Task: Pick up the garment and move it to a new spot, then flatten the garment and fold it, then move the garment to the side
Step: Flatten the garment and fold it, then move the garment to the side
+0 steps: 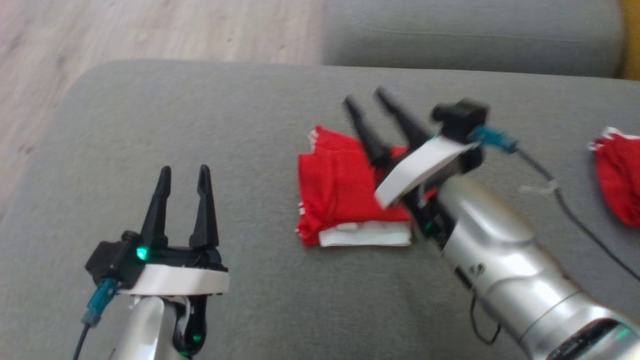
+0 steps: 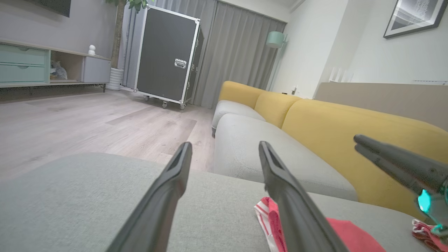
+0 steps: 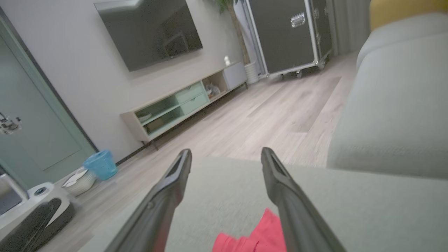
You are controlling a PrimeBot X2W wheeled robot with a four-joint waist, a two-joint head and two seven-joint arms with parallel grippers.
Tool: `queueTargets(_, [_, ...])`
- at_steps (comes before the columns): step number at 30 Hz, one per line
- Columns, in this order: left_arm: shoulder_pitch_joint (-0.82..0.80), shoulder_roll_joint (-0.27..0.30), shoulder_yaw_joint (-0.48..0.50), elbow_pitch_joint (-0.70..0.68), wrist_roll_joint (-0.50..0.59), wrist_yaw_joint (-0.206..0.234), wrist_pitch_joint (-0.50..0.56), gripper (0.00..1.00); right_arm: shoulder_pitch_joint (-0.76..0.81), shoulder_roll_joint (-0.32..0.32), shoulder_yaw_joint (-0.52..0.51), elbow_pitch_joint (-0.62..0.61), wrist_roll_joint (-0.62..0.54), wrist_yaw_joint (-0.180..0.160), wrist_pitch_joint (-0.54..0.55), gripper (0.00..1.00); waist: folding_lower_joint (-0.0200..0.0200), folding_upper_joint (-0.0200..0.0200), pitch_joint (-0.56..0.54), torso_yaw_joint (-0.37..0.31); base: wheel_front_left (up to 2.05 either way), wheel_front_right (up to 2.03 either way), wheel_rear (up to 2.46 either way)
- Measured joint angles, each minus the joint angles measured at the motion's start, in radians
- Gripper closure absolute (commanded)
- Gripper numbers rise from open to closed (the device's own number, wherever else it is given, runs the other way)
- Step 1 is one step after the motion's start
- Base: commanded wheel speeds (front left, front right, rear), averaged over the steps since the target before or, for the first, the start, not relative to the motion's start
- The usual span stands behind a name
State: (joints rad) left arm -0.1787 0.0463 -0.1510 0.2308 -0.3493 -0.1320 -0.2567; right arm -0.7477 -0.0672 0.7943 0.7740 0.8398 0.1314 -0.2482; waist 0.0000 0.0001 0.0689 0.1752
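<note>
Garment [image 1: 340, 190] folded flat on sofa [image 1: 250, 125], soft, light, floppy; probably best pinched through all layers at the white-banded edge; right hand [image 1: 365, 97] released just over it, left hand [image 1: 184, 170] spread, empty.

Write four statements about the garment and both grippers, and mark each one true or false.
1. The red garment lies folded on the grey cushion. True.
2. The left gripper grips the garment. False: it is open and holds nothing, clear of the cloth on the robot's left.
3. The right gripper is shut. False: its fingers stand apart over the garment.
4. A second red garment lies at the head view's right edge. True.
</note>
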Motion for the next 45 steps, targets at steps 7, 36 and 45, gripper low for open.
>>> queueTargets(7, [0.012, 0.000, 0.024, -0.018, 0.009, 0.000, 0.000, 0.00, 0.026, -0.002, -0.326, -0.024, -0.308, 0.000, -0.003, 0.00, 0.0000, 0.0000, -0.036, -0.090, 0.00, 0.00, 0.00])
queueTargets(36, [0.047, 0.000, 0.056, -0.021, 0.008, 0.000, 0.000, 0.00, 0.486, 0.008, -0.727, -0.326, -0.699, 0.000, -0.003, 0.00, 0.0000, 0.0000, -0.028, -0.218, 0.00, 0.00, 0.00])
queueTargets(45, [0.040, 0.000, 0.050, -0.017, 0.006, 0.000, 0.000, 0.00, 0.422, 0.008, -0.736, -0.273, -0.729, 0.000, -0.003, 0.00, 0.0000, 0.0000, -0.002, -0.173, 0.00, 0.00, 0.00])
